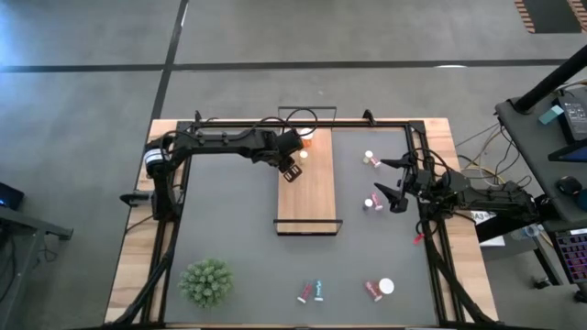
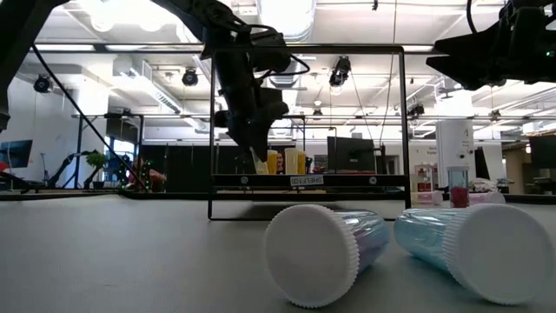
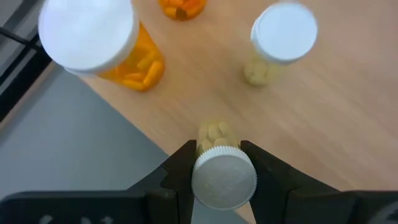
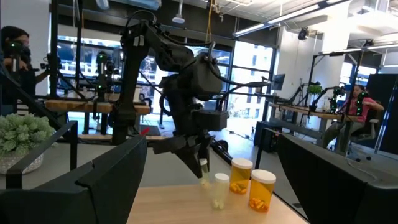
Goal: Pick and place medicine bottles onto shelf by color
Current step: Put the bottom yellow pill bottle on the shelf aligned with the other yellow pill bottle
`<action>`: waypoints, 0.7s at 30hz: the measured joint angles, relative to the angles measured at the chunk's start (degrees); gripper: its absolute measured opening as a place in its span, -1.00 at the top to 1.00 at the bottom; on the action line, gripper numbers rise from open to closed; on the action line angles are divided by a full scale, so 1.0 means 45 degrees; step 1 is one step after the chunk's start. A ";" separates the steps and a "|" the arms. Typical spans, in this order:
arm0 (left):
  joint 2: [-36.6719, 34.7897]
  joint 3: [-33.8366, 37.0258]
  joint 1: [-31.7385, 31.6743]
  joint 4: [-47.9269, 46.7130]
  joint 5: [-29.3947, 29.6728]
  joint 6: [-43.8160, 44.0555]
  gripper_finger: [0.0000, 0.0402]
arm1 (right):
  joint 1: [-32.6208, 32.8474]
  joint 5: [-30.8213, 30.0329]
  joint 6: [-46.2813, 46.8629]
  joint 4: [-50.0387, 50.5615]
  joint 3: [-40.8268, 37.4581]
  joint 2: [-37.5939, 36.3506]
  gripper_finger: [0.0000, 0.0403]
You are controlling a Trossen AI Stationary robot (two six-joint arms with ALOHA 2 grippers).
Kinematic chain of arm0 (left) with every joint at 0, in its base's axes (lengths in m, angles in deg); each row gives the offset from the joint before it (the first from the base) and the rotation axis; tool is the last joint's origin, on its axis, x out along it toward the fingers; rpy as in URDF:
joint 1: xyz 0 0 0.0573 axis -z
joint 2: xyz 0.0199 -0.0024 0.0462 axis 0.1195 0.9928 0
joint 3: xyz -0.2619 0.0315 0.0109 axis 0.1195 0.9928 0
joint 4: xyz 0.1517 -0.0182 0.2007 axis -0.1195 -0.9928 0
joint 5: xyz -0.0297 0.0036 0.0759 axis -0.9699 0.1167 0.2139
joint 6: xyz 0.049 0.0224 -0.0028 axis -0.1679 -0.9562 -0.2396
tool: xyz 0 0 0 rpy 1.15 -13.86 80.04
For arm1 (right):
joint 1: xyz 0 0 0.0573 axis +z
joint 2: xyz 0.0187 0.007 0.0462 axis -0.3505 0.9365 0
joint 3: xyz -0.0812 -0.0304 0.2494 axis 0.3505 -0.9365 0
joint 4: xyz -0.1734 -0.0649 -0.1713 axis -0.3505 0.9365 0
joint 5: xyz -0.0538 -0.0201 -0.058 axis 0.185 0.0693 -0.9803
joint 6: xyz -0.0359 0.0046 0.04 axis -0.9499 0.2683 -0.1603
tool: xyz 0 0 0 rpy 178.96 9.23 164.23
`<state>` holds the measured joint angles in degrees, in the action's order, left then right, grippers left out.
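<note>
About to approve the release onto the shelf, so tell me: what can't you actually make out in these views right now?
- High view: the left tool covers its held bottle over the shelf; contact with the board is hidden.
- Left wrist view: the fingers hide the sides of the held yellow-pill bottle; its base is out of sight.
- Low view: the two lying bottles block the table behind them.
- High view: bottles near the front edge are too small to read.

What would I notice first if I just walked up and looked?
The left gripper, its fingers shut on a slim yellow-pill bottle, over the wooden shelf mid-table. Near it, two orange bottles stand on the shelf's far end. The right gripper waits open at the table's right side.
</note>
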<state>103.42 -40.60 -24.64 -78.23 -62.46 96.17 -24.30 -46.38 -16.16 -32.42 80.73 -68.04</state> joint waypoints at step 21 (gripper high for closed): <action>-0.0018 0.0387 -0.0228 0.0732 -0.0037 -0.0113 0.50 | -0.0001 0.0000 0.0002 0.0000 -0.0001 -0.0003 -0.74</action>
<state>103.34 -38.86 -25.67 -74.93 -62.63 95.66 -24.30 -46.38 -16.15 -32.42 80.73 -68.05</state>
